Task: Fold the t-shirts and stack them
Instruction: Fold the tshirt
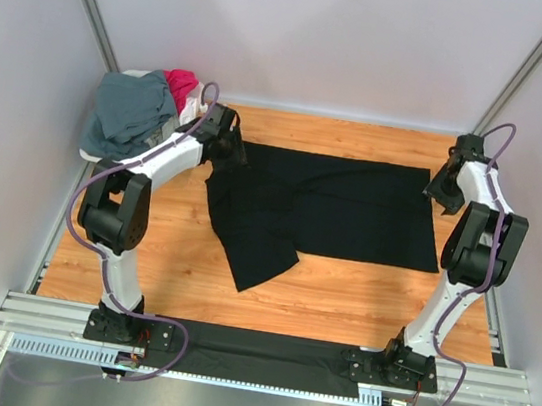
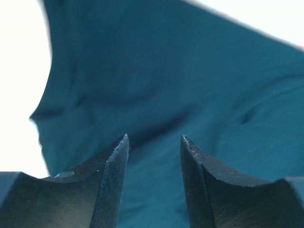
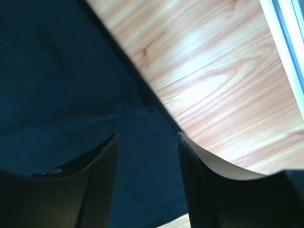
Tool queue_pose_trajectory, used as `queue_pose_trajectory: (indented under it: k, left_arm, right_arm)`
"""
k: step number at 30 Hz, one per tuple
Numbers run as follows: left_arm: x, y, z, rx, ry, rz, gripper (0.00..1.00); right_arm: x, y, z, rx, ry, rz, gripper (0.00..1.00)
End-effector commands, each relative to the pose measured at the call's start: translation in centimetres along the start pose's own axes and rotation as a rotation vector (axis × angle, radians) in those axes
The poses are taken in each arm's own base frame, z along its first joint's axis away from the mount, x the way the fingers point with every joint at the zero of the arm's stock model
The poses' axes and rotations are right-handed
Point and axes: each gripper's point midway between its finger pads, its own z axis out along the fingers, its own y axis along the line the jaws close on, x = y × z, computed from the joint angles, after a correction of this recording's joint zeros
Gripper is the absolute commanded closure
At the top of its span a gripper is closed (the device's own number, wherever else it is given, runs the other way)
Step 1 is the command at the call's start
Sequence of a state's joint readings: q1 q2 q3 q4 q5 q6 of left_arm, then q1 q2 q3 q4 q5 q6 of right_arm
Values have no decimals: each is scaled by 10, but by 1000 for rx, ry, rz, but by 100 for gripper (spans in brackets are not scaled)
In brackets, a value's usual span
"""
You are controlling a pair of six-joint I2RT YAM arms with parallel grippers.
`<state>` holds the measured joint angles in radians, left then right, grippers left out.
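Top external view: black short-sleeved cloth t-shirt (image 1: 341, 208) lies spread flat across the far half of the wood-grain desk (image 1: 357, 306), long side running left to right. Its right part is a smooth rectangle. Its left part is rumpled, with one flap angling out toward the near edge. Slate grey-blue cloth shirt (image 1: 127, 112) sits heaped at the far left corner. Magenta-red cloth shirt (image 1: 180, 84) is bunched just behind it, touching. A white edge shows under the heap, too little of it to tell what it is.

Left claw (image 1: 231, 145) is above the black shirt's far left corner, with the heap just to its left. Right claw (image 1: 444, 195) is at the far right corner, by the shirt's right edge.

Left wrist view: fingers (image 2: 111, 175) stand apart at a middling gap, nothing between the tips. Dark wrinkled cloth fills the view under them, reading teal here. Beyond its edge at left and upper right everything is blown-out white.

Right wrist view: fingers (image 3: 102, 175) are likewise parted at a middling width, nothing pinched. Black cloth lies beneath the gap. Its hemmed edge runs diagonally from upper left down toward the right finger, with bare desk wood beyond. Cannot tell whether the tips touch the cloth
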<state>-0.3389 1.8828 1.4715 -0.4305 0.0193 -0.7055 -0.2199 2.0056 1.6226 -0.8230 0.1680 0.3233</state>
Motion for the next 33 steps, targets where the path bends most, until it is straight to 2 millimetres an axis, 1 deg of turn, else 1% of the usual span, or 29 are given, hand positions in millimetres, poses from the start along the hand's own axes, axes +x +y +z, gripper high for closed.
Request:
queue_pose_trajectory:
  k: [1,2,5,11,13,17,21,24,28,33]
  left_arm:
    - [13,15,-11,-61,8,-53,44]
    - [24,22,-8,-77,40,-58,44]
    - [40,29,-4,-93,75,-71,44]
    - [46,30,-2,-94,88,-62,44]
    - [49,31,0,-101,98,-61,44]
    - [61,34,3,-114,123,-57,46]
    - [65,37,5,-123,132,-57,47]
    - [64,38,7,-125,130,-54,50]
    - [68,39,8,-130,136,-52,55]
    - [72,41,6,-138,139,-45,58]
  right_arm:
    - [-19,1,9,-8,-75,56,48]
    - [-17,0,15,-4,-64,57,49]
    - [-18,-3,22,3,-61,60,50]
    - [-21,1,27,-22,-60,66,52]
    - [-19,-1,32,-16,-49,61,52]
    - [-13,-2,40,-16,-19,68,59]
    - [-10,-1,40,-22,-14,68,60]
    - [-8,-1,42,-32,-7,70,61]
    - [-8,4,44,-53,-3,78,69]
    - [-11,9,42,-75,-8,84,79]
